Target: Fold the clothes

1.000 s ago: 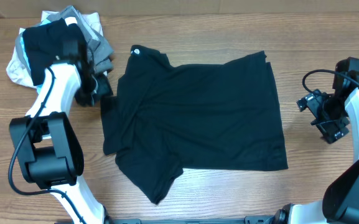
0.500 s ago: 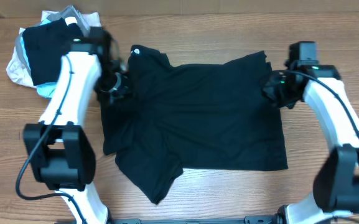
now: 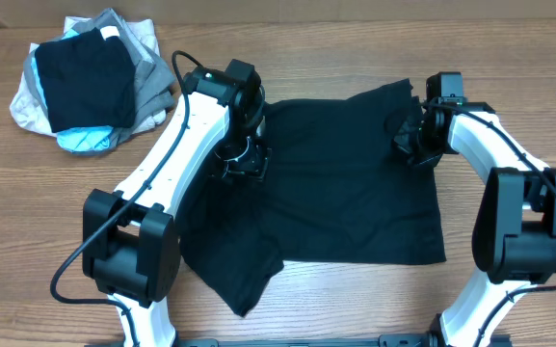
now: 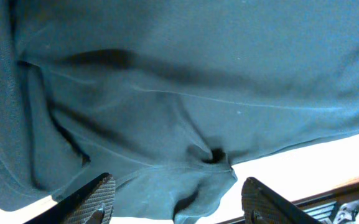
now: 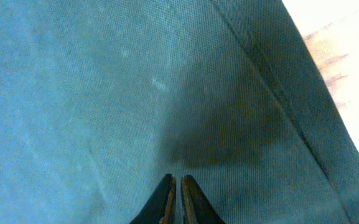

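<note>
The clothes, a black shirt point(image 3: 345, 193), lie spread flat across the middle of the table, with a sleeve pointing toward the front left. My left gripper point(image 3: 241, 162) hovers over the shirt's upper left part, near the collar. In the left wrist view this gripper point(image 4: 182, 202) is open, and a rumpled fold of the shirt point(image 4: 185, 74) lies between its fingers. My right gripper point(image 3: 408, 143) sits on the shirt's upper right corner. Seen from the right wrist, that gripper point(image 5: 177, 182) is shut over the fabric point(image 5: 92, 93) close to a stitched edge.
A pile of black, grey, beige and light-blue garments point(image 3: 85, 82) sits at the back left corner. Bare wooden table point(image 3: 509, 289) surrounds the shirt on the right and front. The left arm crosses the shirt's left side.
Both arms swung inward from the table's sides onto the shirt. The right gripper went from open to shut at the upper right corner. The left gripper now covers the collar area.
</note>
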Robot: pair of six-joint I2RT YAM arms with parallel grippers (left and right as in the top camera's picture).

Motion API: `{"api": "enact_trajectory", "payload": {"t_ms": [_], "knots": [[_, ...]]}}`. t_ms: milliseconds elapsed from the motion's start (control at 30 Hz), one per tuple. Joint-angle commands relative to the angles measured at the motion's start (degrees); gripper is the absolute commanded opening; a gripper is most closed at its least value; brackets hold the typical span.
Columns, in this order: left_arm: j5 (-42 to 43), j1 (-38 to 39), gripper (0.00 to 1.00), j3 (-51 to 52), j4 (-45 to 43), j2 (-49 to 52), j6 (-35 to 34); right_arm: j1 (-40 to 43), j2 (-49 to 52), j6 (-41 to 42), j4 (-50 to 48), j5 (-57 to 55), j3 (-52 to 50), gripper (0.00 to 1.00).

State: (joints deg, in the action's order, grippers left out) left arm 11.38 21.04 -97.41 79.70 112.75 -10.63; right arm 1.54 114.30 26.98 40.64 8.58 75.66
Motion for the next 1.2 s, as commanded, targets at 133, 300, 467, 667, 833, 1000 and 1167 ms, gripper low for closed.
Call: {"api": "enact_trajectory", "payload": {"t_ms": [133,300,467,667,833,1000,1167], "knots": [[-1.3,0.0,0.71,0.6,-0.1,-0.7,-1.0,1.7,6.3,0.0,-2.8,-2.9,0.5,0.08],[-1.3,0.0,0.73,0.6,-0.1,-0.7,-0.9,3.5,7.3,0.2,-5.0,-5.7,0.5,0.08],[-1.3,0.0,0.73,0.7,-0.1,-0.7,-1.0,5.7,7.3,0.2,-7.9,-9.2,0.5,0.06],[-1.3,0.0,0.73,2.3,-0.3,-0.7,-1.0,9.5,7.3,0.2,-8.9,-12.0,0.5,0.04],[-1.3,0.0,0.73,2.9,-1.1,-0.7,-1.1,12.9,7.3,0.0,-7.8,-14.8,0.6,0.04],[-1.6,0.0,0.74,2.9,-3.1,-0.7,0.1,15.1,7.3,0.0,-3.7,-10.5,4.8,0.07],[-1.5,0.7,0.74,2.9,-4.1,-0.7,0.4,15.2,7.3,0.7,10.5,-8.9,17.7,0.16]]}}
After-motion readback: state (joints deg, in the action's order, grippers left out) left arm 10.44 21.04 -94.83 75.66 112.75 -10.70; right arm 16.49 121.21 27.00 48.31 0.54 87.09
